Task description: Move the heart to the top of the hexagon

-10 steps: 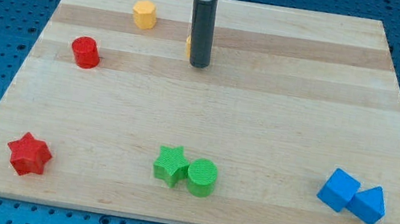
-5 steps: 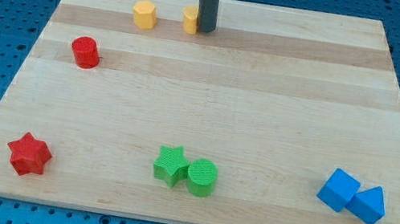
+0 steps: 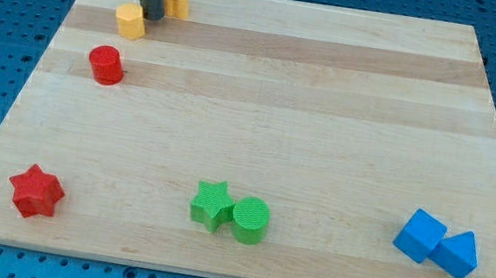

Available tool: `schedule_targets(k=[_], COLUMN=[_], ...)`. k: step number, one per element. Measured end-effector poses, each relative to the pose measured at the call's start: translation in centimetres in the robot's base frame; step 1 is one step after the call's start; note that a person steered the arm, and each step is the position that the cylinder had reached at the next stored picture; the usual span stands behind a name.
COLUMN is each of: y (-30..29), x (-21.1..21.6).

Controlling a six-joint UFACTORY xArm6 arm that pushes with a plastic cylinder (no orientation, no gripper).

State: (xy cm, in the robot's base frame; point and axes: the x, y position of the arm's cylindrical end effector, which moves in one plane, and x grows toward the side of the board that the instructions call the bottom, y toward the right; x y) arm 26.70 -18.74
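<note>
A blue pegboard bench with rows of holes surrounds a pale wooden board, which fills most of the view.

Of the blocks, two are blue. They sit touching near the board's lower right corner: a blue cube and, on its right, a blue triangular block. At the lower left lies a red star, alone. In the middle of the lower edge a green star touches a green cylinder on its right. Up the left side stands a red cylinder, apart from the others.

Near the top left corner are the two small yellow blocks. The yellow hexagon lies just above the red cylinder, not touching it. The yellow heart sits to the upper right of the hexagon, close to the board's top edge; its shape is partly hidden.

The dark rod comes down from the view's top, and my tip rests between the two yellow blocks, against the hexagon's upper right side and just left of the heart. The arm carries no pincer, only this rod.
</note>
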Motion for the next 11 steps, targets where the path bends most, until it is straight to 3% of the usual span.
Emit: schedule_targets(k=[2, 4, 6, 9, 11], y=[4.2, 9.2, 9.2, 0.5, 4.2], x=[0.9, -2.5, -3.3, -3.3, -2.6])
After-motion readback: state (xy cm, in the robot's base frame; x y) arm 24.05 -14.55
